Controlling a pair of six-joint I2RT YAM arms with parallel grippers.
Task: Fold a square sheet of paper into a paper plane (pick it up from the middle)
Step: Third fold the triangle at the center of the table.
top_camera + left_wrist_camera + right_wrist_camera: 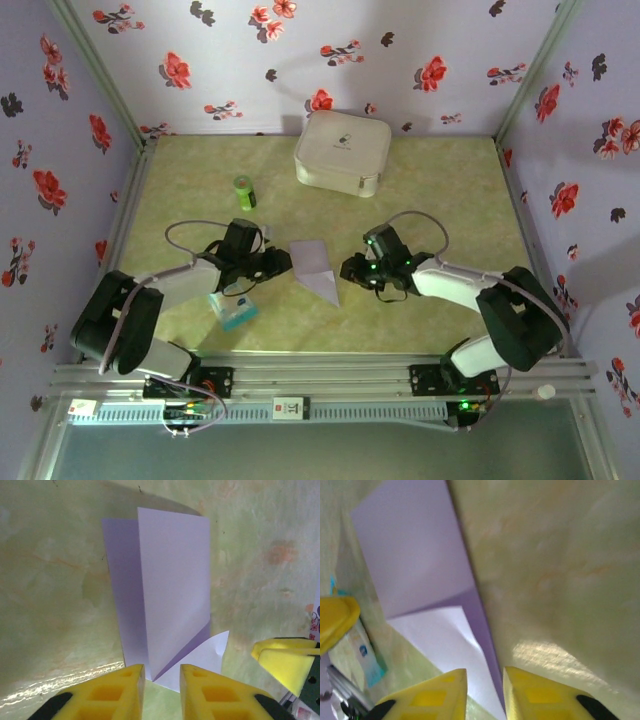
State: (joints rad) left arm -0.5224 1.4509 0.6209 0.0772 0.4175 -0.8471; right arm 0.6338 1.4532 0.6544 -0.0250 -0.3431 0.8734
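Paper, pale lavender and folded broad at its far end and pointed at its near end, lies flat on the table in the top view. The left gripper sits just beside the paper's left edge and the right gripper just beside its right edge. A white case stands well beyond the paper, a green bottle is beyond it to the left, and a blue-and-white packet lies nearer than it on the left.

From the left wrist, the left gripper has its yellow fingers a narrow gap apart with nothing clamped. The paper lies just ahead, one panel folded over another, and a lighter corner sticks out at the near end.

From the right wrist, the right gripper is likewise only slightly parted. The paper runs up to that gap, ungripped, and the packet lies past its far side.
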